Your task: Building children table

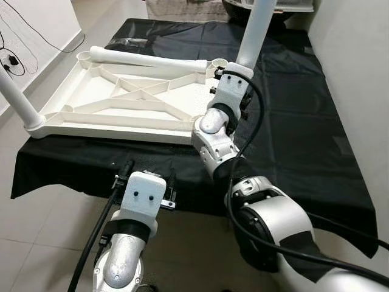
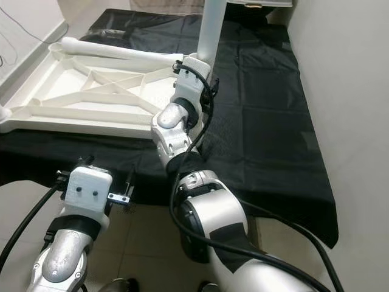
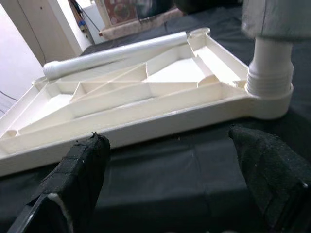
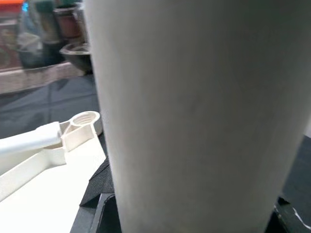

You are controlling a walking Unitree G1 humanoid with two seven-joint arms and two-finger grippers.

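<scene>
Currently the white tabletop (image 1: 115,106) lies upside down on a black cloth (image 1: 292,121) spread over a raised table, ribbed underside facing up. One leg (image 1: 258,30) stands upright in the corner socket at the 3 o'clock end of the near edge; a second leg (image 1: 18,100) rises from the corner at 9 o'clock. A third, loose leg (image 1: 146,59) lies across the far edge at 12 o'clock, beside an open socket (image 4: 86,119).

The right hand (image 1: 234,76) sits against the upright leg just above its socket; the right wrist view shows the leg pressed close between the fingers, so it appears to be gripping the leg. The left hand (image 3: 170,170) hovers at 6 o'clock, near the front edge of the tabletop, fingers (image 3: 77,165) spread apart and holding nothing.

Judged step: seating or screwing this leg into its threaded collar (image 3: 268,82). Next move probably calls for turning the leg until tight, keeping it vertical, then releasing and fetching the loose leg.
</scene>
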